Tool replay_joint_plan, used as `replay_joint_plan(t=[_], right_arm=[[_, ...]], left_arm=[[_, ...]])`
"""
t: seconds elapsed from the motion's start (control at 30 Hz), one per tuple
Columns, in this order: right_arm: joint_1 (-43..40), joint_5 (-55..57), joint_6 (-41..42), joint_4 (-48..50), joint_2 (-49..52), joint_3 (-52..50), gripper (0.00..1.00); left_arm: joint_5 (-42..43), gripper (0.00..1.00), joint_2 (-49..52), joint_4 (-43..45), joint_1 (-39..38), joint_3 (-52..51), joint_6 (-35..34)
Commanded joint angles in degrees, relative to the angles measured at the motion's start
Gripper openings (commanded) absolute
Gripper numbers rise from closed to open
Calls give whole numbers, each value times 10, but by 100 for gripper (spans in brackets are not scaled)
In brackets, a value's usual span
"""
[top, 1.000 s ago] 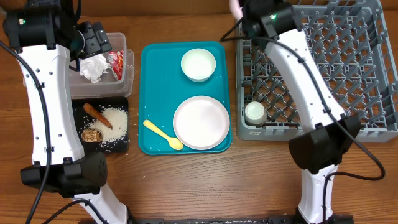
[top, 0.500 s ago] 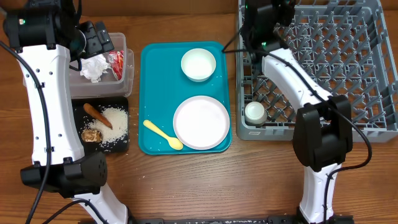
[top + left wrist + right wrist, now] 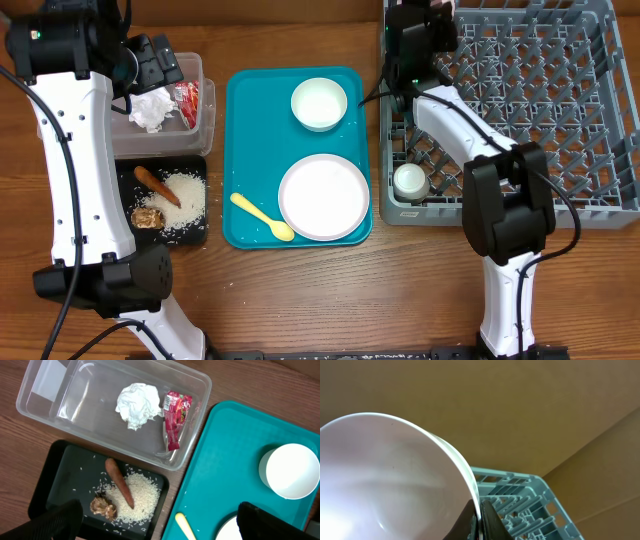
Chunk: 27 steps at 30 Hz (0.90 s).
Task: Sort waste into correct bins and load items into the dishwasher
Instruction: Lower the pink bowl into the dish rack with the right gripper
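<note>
While the left gripper [image 3: 160, 522] is hanging wide open above the clear tub [image 3: 75, 405] and the black tray [image 3: 65, 475] on the left side of the table, it is holding nothing. The napkin [image 3: 137, 404] and the wrapper [image 3: 176, 417] are lying in the tub, and the carrot [image 3: 119, 482] is lying on the rice [image 3: 142, 497] in the black tray. In the middle, the teal tray [image 3: 250, 150] is carrying the other bowl [image 3: 319, 103], the plate [image 3: 323, 197] and the spoon [image 3: 262, 216].

Over on the right, the right gripper [image 3: 480, 521] is pinching a pale bowl [image 3: 385, 475] by its rim. It is hanging over the far left corner of the dish rack [image 3: 580, 207]. The pegs are lying just below it and off to its right. I think the next move is going down and a little right, so the bowl is sliding between the pegs. The right arm is the nearer one for that.
</note>
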Motion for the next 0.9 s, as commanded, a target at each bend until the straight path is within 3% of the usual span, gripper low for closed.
replay_joint_plan(t=[0.0, 0.4, 0.87], right_arm=[[-6, -5, -4, 10, 10, -3, 4], [-28, -13, -10, 72, 42, -2, 4], [-34, -39, -26, 79, 65, -2, 4]], left_arm=[[6, 100, -8, 1, 0, -3, -4], [6, 100, -8, 1, 0, -3, -4], [6, 100, -8, 1, 0, -3, -4]])
